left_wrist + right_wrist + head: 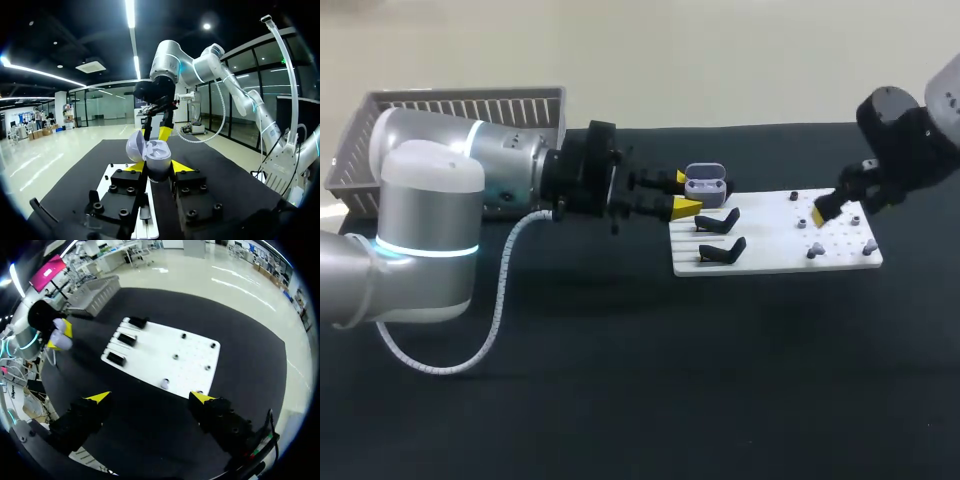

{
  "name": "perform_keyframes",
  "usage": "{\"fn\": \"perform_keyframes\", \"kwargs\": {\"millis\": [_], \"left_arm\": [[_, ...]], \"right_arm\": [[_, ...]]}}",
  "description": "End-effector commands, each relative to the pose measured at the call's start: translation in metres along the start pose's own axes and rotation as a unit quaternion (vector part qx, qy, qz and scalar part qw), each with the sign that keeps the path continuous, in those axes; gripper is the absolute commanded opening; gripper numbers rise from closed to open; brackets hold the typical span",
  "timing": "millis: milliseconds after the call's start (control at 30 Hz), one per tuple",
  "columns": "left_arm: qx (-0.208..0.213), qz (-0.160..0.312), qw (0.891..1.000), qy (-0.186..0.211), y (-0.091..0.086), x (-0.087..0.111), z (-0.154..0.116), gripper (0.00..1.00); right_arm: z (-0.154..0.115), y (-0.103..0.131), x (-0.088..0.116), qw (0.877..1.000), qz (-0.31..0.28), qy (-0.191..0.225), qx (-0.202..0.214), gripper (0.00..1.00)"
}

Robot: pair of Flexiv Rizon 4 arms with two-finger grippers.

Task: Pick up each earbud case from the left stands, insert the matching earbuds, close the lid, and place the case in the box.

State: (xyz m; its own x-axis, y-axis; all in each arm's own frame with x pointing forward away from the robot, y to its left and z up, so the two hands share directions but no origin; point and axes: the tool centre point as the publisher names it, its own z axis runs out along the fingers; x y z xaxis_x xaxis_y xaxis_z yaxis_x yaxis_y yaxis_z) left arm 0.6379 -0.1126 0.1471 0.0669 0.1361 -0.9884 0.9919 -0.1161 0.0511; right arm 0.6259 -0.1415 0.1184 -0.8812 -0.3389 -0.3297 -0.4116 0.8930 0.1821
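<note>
One earbud case [705, 184], lid open, sat pinched between the fingers of the left gripper [678, 193], near the far left corner of the white board [775, 255]. Three black stands [126, 339] lined the board's left edge, close beside that gripper. Some six small pieces [175, 357], too small to tell apart, dotted the board's right half. The right gripper [150, 398] hung there, fingers spread, holding nothing. One slatted basket [460, 105] stood at the table's far left corner.
</note>
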Motion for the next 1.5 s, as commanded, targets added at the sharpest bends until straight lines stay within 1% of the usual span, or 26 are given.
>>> {"fn": "perform_keyframes", "kwargs": {"millis": [33,100,233,433,667,700,733,800,867,900,933,1000,1133,1200,1267,1500], "left_arm": [[-0.001,0.001,1.0,-0.001,0.0,0.001,0.0,0.0],[-0.001,0.001,1.0,-0.001,0.0,0.001,0.0,0.0],[-0.001,0.001,1.0,-0.001,0.0,0.001,0.0,0.0],[-0.001,0.001,1.0,-0.001,0.0,0.001,0.0,0.0],[-0.001,0.001,1.0,-0.001,0.0,0.001,0.0,0.0],[-0.001,0.001,1.0,-0.001,0.0,0.001,0.0,0.0],[-0.001,0.001,1.0,-0.001,0.0,0.001,0.0,0.0],[-0.001,0.001,1.0,-0.001,0.0,0.001,0.0,0.0],[-0.001,0.001,1.0,-0.001,0.0,0.001,0.0,0.0],[-0.001,0.001,1.0,-0.001,0.0,0.001,0.0,0.0],[-0.001,0.001,1.0,-0.001,0.0,0.001,0.0,0.0],[-0.001,0.001,1.0,-0.001,0.0,0.001,0.0,0.0],[-0.001,0.001,1.0,-0.001,0.0,0.001,0.0,0.0],[-0.001,0.001,1.0,-0.001,0.0,0.001,0.0,0.0],[-0.001,0.001,1.0,-0.001,0.0,0.001,0.0,0.0],[-0.001,0.001,1.0,-0.001,0.0,0.001,0.0,0.0]], "right_arm": [[0.005,-0.013,0.003,0.983,0.003,0.013,0.181,1.0],[0.009,-0.021,0.008,0.98,-0.001,0.021,0.2,1.0],[0.016,-0.036,0.017,0.974,-0.008,0.036,0.222,1.0],[0.026,-0.052,0.027,0.971,-0.001,0.059,0.23,1.0],[0.037,-0.056,0.03,0.969,0.0,0.077,0.236,1.0],[0.039,-0.057,0.03,0.968,0.001,0.078,0.237,0.95],[0.041,-0.057,0.03,0.968,0.002,0.08,0.238,0.93],[0.044,-0.058,0.029,0.968,0.007,0.083,0.238,0.81],[0.046,-0.06,0.028,0.967,0.017,0.086,0.238,0.76],[0.047,-0.062,0.027,0.967,0.023,0.087,0.237,0.72],[0.048,-0.063,0.027,0.967,0.025,0.087,0.238,0.62],[0.05,-0.066,0.026,0.967,0.036,0.089,0.237,0.53],[0.053,-0.07,0.024,0.967,0.062,0.085,0.23,0.53],[0.055,-0.072,0.024,0.966,0.075,0.085,0.231,0.49],[0.057,-0.073,0.024,0.967,0.089,0.082,0.226,0.49],[0.066,-0.074,0.024,0.965,0.108,0.079,0.224,0.48]]}}
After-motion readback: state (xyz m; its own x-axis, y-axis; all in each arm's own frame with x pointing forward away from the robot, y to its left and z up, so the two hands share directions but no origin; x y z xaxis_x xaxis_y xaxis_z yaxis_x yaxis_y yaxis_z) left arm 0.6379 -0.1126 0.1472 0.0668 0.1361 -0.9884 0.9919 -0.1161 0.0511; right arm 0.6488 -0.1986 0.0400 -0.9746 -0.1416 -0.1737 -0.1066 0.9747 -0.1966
